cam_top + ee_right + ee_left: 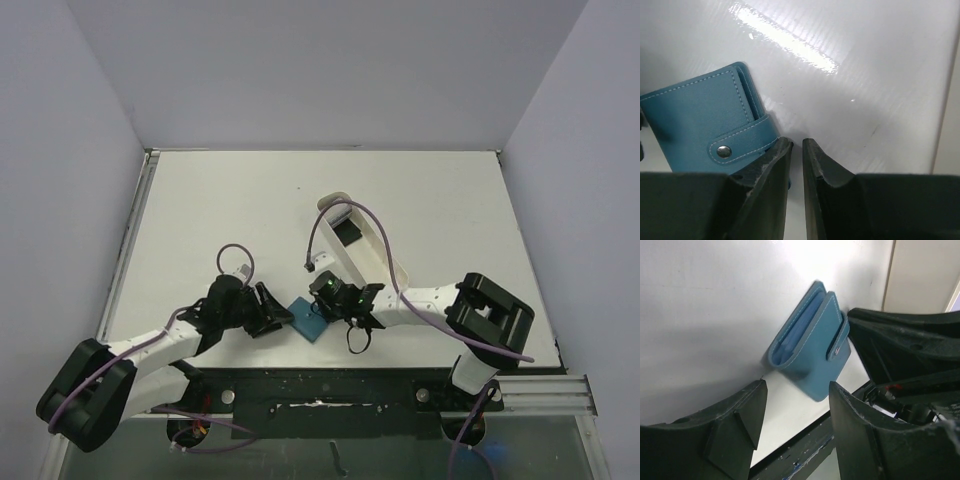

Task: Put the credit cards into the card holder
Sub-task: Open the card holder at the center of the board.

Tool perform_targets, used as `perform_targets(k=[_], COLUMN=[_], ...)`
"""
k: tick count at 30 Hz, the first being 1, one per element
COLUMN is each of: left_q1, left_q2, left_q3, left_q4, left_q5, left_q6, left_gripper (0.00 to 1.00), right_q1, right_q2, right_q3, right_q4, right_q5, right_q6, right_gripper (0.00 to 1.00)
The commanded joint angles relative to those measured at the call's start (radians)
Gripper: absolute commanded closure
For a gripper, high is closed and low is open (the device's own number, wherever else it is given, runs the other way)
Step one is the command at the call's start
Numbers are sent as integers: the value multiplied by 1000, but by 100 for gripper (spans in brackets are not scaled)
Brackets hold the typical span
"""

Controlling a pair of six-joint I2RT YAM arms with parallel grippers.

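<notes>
Right wrist: card holder [690, 125] partly cropped

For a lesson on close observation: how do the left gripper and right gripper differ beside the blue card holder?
The left gripper stands partly open; the right gripper shows only a slit. The card holder lies ahead of the left gripper, clear of it, but beside the right gripper's fingertip. Both are black and hold nothing.

1. The card holder [305, 322] lies on the table [200, 220], close to its near edge.
2. The left gripper [278, 314] sits just left of the holder, and the right gripper [322, 306] is at its right edge.
3. The tray [385, 250] lies behind the right gripper, further back on the table.
4. One card [350, 232] rests in the tray.
</notes>
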Motion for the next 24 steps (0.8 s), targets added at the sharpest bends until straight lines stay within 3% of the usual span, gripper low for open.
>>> perform_targets(k=[1,7,11,16,24], left_q1=[-6,-7,-9,-8,-10], left_q2=[4,98,135,149,154], left_q3=[-27,13,33,53,55], left_q4=[106,117,111,62,76], left_q5=[-11,-40,-63,-104,-92], left_q6=[-39,-3,18,55,50], left_gripper=[48,48,53,74,95], right_q1=[53,53,53,51,51], right_q2=[-20,-45,-60,-75,-2], right_q3=[-11,76,128,149,176], right_q4=[-29,-156,-204,-186,-97], right_q5=[-79,-31,-20,-44,-128], right_q6=[94,139,150,149,126], right_gripper=[81,78,76,67,58])
